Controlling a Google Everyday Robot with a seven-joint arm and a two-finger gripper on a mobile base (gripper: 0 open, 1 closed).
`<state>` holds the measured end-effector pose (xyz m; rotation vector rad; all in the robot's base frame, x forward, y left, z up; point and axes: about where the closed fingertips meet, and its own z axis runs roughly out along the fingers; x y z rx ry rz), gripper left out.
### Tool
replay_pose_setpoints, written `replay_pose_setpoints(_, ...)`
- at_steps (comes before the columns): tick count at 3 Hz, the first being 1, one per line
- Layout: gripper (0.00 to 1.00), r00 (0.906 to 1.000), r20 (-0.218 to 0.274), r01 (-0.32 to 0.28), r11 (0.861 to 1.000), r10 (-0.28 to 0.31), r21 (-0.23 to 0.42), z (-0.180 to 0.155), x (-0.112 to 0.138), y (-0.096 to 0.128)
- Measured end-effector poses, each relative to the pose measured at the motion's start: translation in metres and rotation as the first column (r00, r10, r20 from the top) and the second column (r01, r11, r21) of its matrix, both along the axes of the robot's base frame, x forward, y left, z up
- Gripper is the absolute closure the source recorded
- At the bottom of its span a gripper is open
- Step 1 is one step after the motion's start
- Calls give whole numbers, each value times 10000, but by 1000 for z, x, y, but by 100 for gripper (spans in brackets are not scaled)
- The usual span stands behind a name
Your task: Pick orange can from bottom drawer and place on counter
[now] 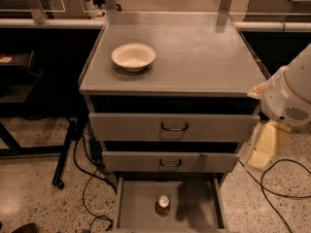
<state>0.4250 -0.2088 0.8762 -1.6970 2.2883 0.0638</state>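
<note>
Plainly, you have everything left: the can point(163, 205) stands in the open drawer point(138, 212); your gripper point(264, 148) hangs above-right of that drawer, and it is open.

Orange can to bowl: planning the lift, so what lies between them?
In the camera view, the middle drawer, top drawer and counter rim lie between the orange can and bowl; the gripper hangs right of the drawers.

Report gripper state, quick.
Gripper: open. It hangs off the counter's right front corner; the can sits in the bottom drawer.
</note>
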Motion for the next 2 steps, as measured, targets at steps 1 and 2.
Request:
replay_pose_setpoints(1,0,9993,-381,-22,9998,29,194,-27,-9,5)
replay_pose_setpoints(2,0,9915,-1301,-21,9981,100,612,-101,-23,9)
